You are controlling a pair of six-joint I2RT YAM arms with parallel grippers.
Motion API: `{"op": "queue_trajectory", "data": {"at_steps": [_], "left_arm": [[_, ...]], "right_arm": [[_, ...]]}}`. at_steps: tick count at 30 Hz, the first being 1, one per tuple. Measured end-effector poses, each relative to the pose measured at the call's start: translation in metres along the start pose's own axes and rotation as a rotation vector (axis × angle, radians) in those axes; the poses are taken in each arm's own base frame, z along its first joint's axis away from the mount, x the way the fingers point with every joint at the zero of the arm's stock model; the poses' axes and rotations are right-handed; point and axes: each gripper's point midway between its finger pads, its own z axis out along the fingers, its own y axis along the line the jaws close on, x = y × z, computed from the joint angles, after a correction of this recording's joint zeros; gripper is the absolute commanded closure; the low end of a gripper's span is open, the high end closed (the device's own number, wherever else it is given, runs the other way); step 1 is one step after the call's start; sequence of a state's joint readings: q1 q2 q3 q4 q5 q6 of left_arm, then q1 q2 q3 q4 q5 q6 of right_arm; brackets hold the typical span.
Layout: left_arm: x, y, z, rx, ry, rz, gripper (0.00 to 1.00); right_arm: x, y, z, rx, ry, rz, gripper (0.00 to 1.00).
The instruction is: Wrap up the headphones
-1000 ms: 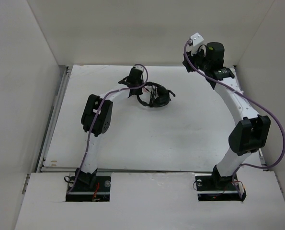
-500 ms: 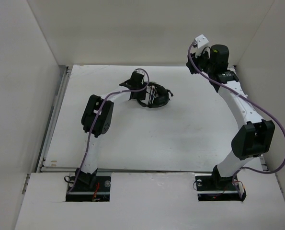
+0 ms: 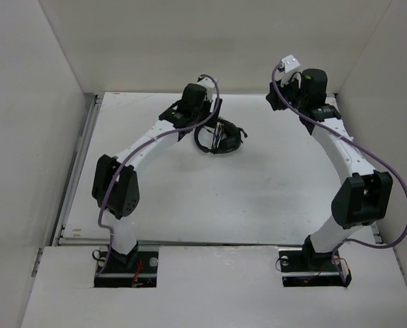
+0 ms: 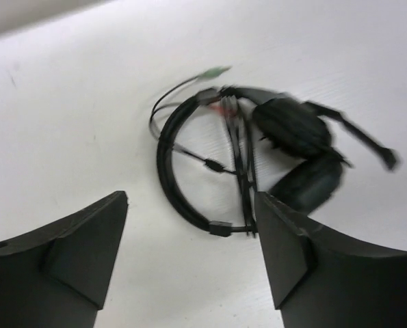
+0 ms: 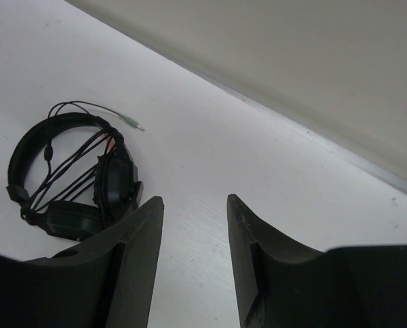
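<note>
The headphones (image 3: 224, 141) lie on the white surface (image 3: 258, 198) toward 12 o'clock. From above, their 10 o'clock side is hidden under the left hand (image 4: 189, 205), which is spread wide and empty; its own view is blurred. The right hand (image 5: 193, 205), at 1 o'clock, stands parted and pinches nothing. Plain white walls (image 3: 189, 41) enclose the surface.

A white table (image 3: 258, 198) stands enclosed by plain white walls (image 3: 189, 41).

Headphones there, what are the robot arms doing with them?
The small black over-ear headphones lie on the white table, their thin cable wound across the headband, a green plug poking out. The left gripper hovers over them, jaws open, holding nothing. The right gripper is open and empty too, off to the side.
</note>
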State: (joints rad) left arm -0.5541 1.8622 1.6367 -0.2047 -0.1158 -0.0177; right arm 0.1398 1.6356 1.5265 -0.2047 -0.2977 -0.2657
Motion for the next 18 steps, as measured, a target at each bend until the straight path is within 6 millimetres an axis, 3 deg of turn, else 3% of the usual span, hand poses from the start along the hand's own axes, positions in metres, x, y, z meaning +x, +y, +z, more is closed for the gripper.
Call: {"op": "queue_trajectory", "data": {"at_steps": [2,3,4,6,8,11,14,18], "left_arm": [[-0.019,-0.014,-0.017,0.031,-0.051,0.047,0.19],[-0.025,-0.019,-0.023,0.041,-0.066,0.070,0.16],[-0.030,-0.020,-0.030,0.044,-0.081,0.091,0.15],[-0.037,-0.009,-0.037,0.016,-0.096,0.129,0.00],[-0.041,0.017,-0.039,-0.042,-0.098,0.159,0.00],[-0.041,0.069,-0.038,-0.156,-0.076,0.199,0.00],[-0.040,0.115,-0.042,-0.257,-0.053,0.206,0.00],[-0.046,0.147,-0.049,-0.328,-0.052,0.205,0.00]], "right_arm": [[0.017,0.002,0.001,-0.006,0.030,0.053,0.46],[0.031,0.003,0.001,-0.009,0.056,0.093,0.12],[0.046,0.001,-0.001,-0.008,0.088,0.137,0.00],[0.078,-0.004,-0.007,-0.002,0.159,0.208,0.00],[0.108,-0.016,-0.017,0.026,0.227,0.291,0.00],[0.136,-0.045,-0.039,0.109,0.299,0.385,0.00],[0.147,-0.071,-0.066,0.191,0.352,0.446,0.00],[0.128,-0.086,-0.094,0.242,0.370,0.489,0.00]]}}
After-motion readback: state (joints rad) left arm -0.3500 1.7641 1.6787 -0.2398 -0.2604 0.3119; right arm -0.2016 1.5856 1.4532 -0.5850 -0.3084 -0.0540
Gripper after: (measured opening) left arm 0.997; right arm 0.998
